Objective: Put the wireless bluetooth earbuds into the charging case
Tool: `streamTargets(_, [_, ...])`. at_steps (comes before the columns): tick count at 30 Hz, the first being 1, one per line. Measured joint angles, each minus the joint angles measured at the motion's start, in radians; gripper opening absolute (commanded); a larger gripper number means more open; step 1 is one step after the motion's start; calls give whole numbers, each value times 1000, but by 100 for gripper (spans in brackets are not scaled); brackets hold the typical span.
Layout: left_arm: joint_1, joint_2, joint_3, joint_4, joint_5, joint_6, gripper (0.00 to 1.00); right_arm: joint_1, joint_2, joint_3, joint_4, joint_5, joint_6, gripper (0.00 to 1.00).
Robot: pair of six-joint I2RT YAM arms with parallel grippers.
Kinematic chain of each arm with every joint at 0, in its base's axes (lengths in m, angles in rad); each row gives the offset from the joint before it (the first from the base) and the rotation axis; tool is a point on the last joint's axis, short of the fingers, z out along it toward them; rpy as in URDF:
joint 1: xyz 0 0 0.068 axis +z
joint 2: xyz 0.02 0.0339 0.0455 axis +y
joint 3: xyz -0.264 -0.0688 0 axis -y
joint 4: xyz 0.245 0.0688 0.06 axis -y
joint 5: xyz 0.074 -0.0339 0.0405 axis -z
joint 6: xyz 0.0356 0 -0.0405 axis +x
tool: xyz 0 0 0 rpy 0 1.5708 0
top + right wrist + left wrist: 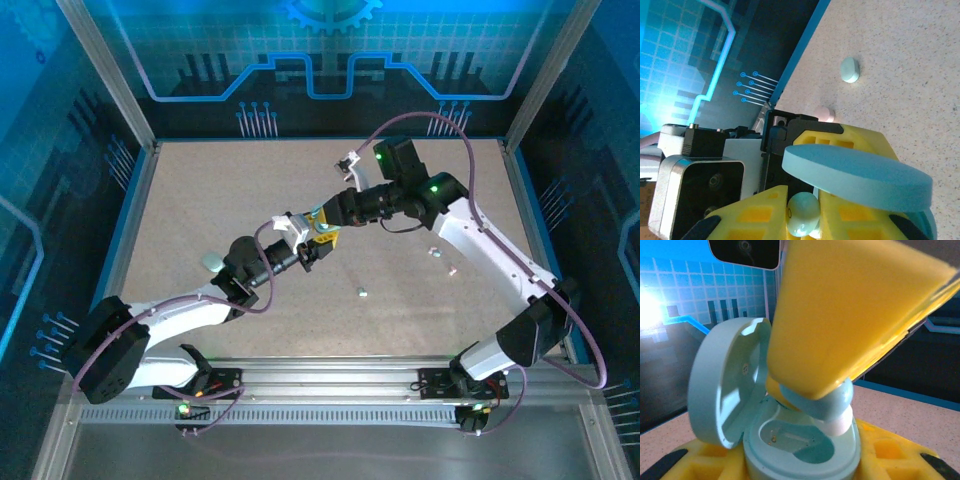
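In the left wrist view, my left gripper (800,465) is shut on the open pale teal charging case (765,455), its yellow fingers (890,450) on either side. The lid (722,385) stands up at the left. My right gripper (805,222) is shut on a pale whitish-blue earbud (802,215). That earbud (826,407) sits white tip down, just above the case's right cavity, under a yellow right finger (840,315). The left cavity looks empty. In the top view, the left gripper (305,250) and right gripper (325,232) meet above mid-table.
Loose earbuds (362,293) (433,251) lie on the speckled table to the right of centre. A pale oval case (212,262) rests by the left arm. The right wrist view shows a pale green case (850,70) and a pink one (825,114) on the table.
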Motion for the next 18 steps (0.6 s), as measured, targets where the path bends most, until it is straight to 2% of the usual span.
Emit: streamTargets(18, [-9,2,11,-5,-30,0,37,94,17,95,-110,244,-98,27])
